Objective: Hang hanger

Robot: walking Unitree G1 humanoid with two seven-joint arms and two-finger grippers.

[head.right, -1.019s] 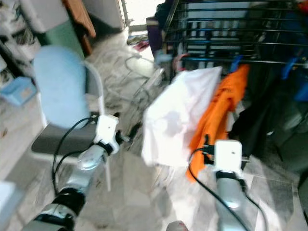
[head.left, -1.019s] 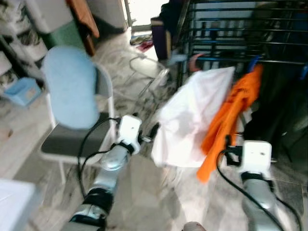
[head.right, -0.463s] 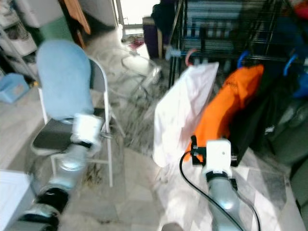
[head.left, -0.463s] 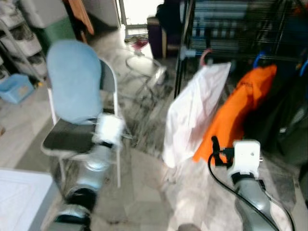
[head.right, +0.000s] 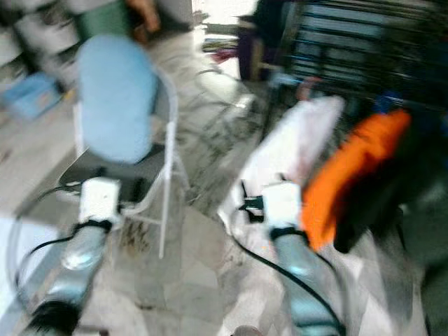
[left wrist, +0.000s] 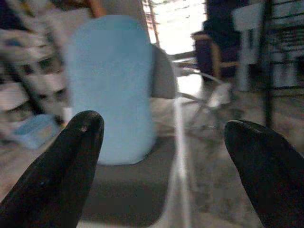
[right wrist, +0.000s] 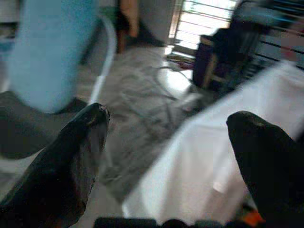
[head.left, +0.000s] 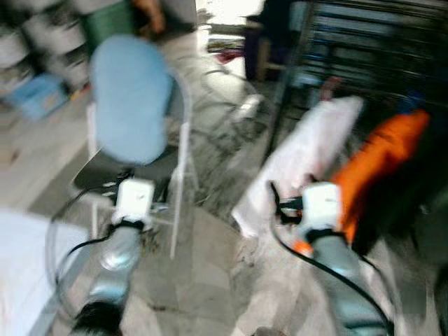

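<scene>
Pincers (left wrist: 161, 166) (right wrist: 166, 166) agape, no legible writing

Heavy motion blur throughout, daylight glare from far doorway (head.left: 231, 10), soft shadows

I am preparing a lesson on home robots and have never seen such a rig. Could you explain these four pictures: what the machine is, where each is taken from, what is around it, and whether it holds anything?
This is a walking humanoid robot with two silver arms. The two wide, blurred pictures come from its head camera, looking down and forward. The other two come from wrist cameras, looking along each tool's two black fingers. The left tool faces a folding chair with a light blue cover. The right tool faces a white garment, which hangs beside an orange garment on a dark rack. Both tools are open and hold nothing. The floor is grey marble-patterned tile.
</scene>
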